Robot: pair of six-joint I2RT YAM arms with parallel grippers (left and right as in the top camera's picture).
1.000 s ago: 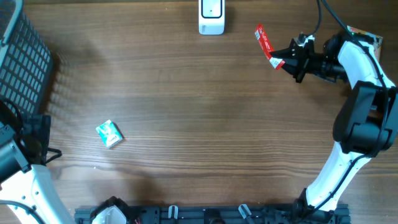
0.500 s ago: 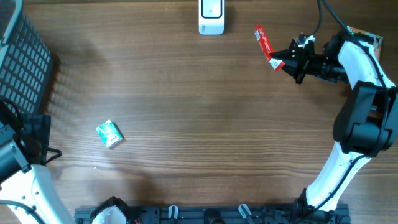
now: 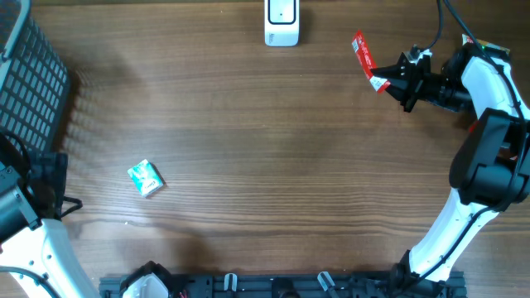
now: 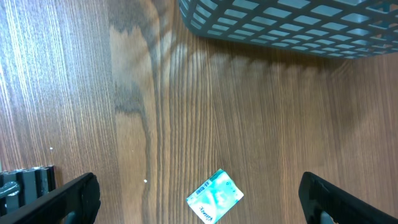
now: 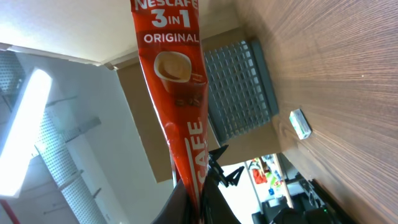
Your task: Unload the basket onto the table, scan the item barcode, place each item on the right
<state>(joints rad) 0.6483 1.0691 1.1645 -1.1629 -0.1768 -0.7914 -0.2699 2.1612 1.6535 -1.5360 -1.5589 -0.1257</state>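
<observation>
Got the red coffee stick [image 3: 365,56] clamped by its lower end in the right gripper [image 3: 384,80], jaws pinched tight on it, over the far right part of the table [image 3: 248,124]. Sits off to the right of the white scanner [image 3: 281,22] at the far edge, well apart from it, with only bare wood between the two. Angles up and away from the fingers toward the far-left in the overhead. Lots of open wood across the middle as well; only a small green packet [image 3: 145,177] lying flat toward the near left, and a grey mesh basket [image 3: 29,74] jammed into the far left corner. From the right wrist, shows the stick's [image 5: 177,93] front up close, "3 IN 1 ORIGINAL" and a cup picture, none of that readable from above; also catches the basket [image 5: 239,90] and green packet [image 5: 300,124] way off across the wood. Can spot a barcode on the stick's white patch in the overhead. From the left wrist, shows the left gripper [image 4: 198,180] spread wide with nothing between its fingers, looking down on the green packet [image 4: 214,196], basket rim [image 4: 280,25] just past it. No stick or scanner in that view.
</observation>
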